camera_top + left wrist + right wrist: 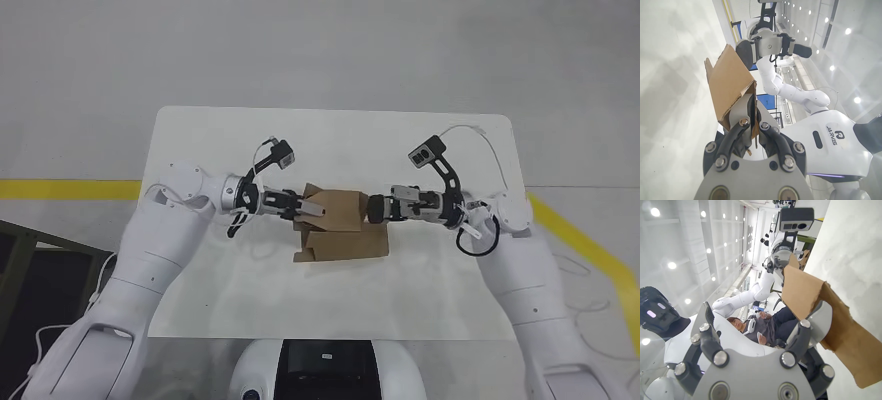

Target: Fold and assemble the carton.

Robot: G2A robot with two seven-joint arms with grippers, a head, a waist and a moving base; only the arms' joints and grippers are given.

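**Carton gripped at one end**

The left gripper's (pixel 752 103) jaws were clamped on a panel edge of the brown carton (pixel 345 215). The right gripper's (pixel 762 311) jaws stood wide apart, one finger (pixel 821 311) against the opposite flap. The half-folded carton was at the middle of the white table (pixel 200 150), between both arms.

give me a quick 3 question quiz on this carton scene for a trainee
1. True or false: the left gripper is shut on a panel of the carton.
2. The right gripper is: A shut on the carton, B open, C shut on nothing.
3. Fill in: the carton lies over the white ____.
Key: 1 true; 2 B; 3 table.
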